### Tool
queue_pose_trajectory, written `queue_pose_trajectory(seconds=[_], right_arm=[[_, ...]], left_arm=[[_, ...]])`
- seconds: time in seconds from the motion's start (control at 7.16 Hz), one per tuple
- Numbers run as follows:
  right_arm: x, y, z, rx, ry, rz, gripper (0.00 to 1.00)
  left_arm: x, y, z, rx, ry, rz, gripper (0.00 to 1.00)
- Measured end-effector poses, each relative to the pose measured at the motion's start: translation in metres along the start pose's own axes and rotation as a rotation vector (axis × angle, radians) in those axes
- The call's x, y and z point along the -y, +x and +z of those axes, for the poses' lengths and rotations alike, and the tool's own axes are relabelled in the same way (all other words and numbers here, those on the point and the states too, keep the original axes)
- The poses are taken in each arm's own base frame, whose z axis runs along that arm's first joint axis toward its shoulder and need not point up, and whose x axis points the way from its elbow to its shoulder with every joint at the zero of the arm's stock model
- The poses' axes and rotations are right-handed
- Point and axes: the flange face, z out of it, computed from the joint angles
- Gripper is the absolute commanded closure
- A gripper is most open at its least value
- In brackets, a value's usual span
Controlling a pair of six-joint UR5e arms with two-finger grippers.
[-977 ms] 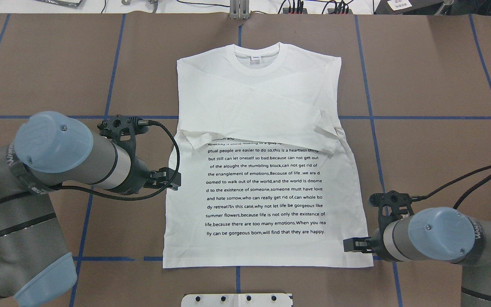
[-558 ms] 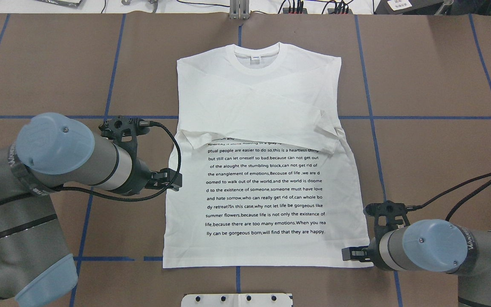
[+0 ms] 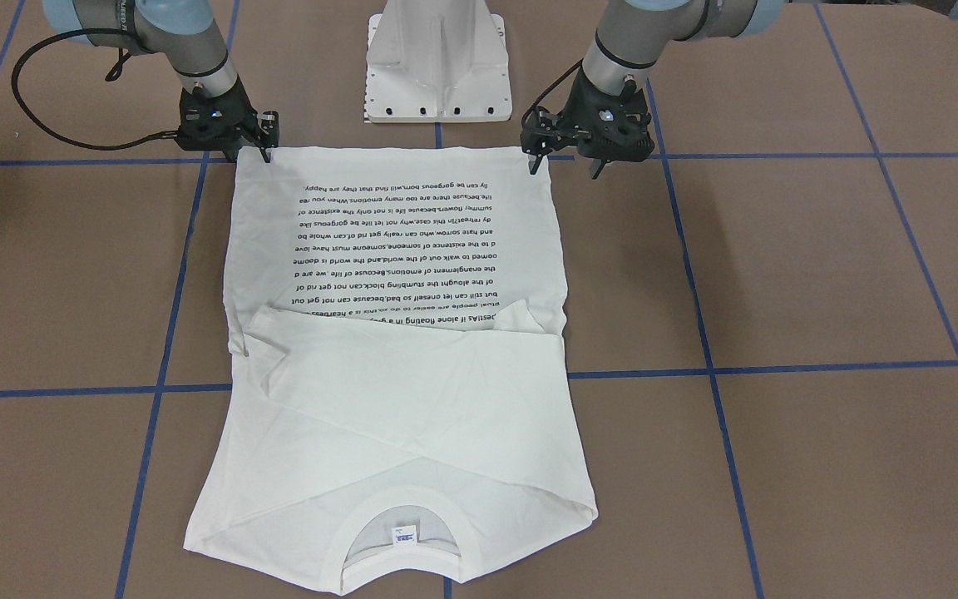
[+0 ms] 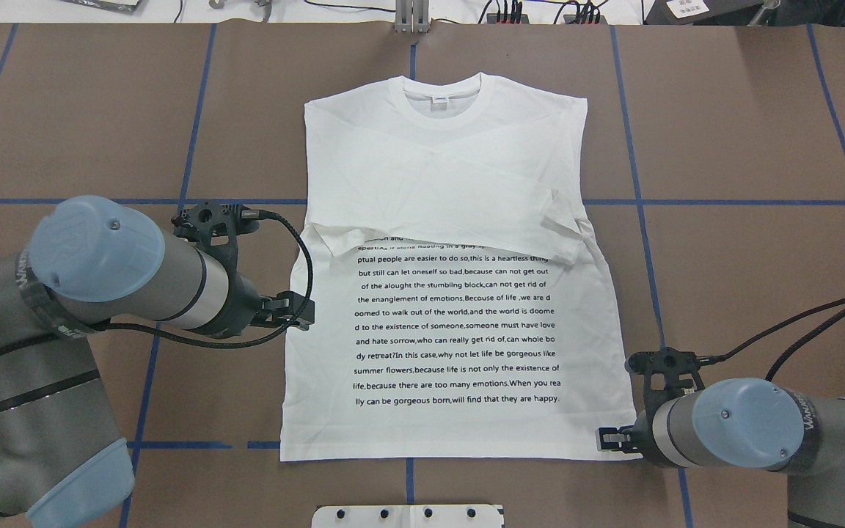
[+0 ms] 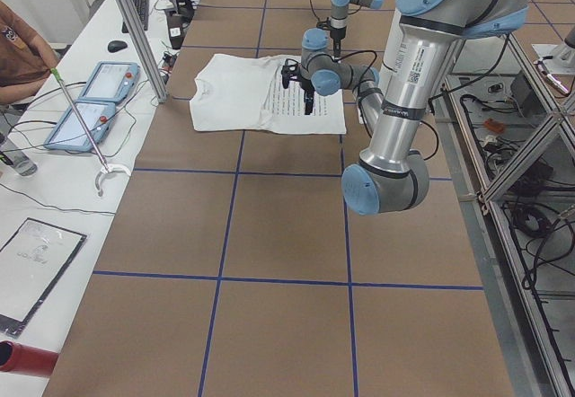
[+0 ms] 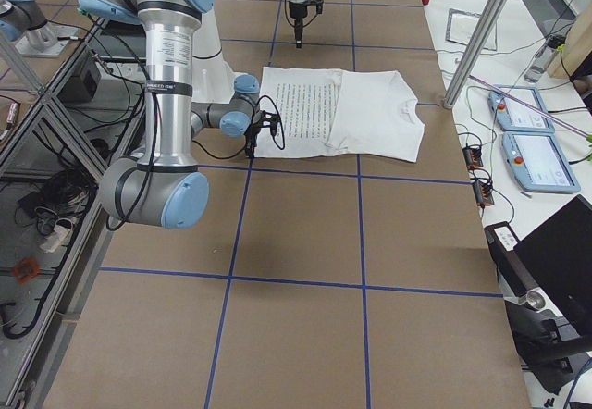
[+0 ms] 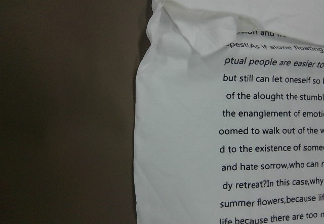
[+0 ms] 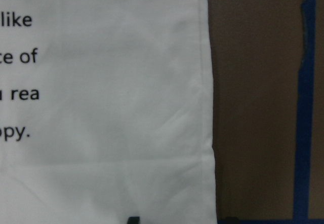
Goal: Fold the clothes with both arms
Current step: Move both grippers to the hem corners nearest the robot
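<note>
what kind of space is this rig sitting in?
Probably a robotics lab cell: paper-covered table marked with a blue tape grid, two teach pendants on a side bench, aluminium frame posts.

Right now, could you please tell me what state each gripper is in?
Left gripper: open, holding nothing, above the white T-shirt's side edge.
Right gripper: closing, holding nothing, at the T-shirt's hem corner.
</note>
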Motion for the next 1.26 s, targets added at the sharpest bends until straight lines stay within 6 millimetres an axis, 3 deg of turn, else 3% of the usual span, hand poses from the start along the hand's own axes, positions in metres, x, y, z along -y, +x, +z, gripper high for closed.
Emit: queue_pose_trajectory(seconds=[0.14,0.84,0.98,1.26], right_arm=[[0.0,0.001,0.0,0.0,-0.001,0.001,1.0],[0.0,0.0,-0.007,0.01,-0.001,0.003,1.0],[-0.001,-0.002,-0.012,0.02,0.0,0.004,1.0],[-0.001,-0.007,-0.023,0.044,0.007,0.003,1.0]], left_arm=[[0.0,0.0,0.0,0.001,-0.001,0.0,0.02],[-0.001,-0.008,0.006,0.018,-0.002,-0.013,0.05],[-0.007,-0.02,0.012,0.028,0.004,-0.031,0.05],[-0.047,-0.046,0.035,0.033,-0.012,-0.09,0.06]])
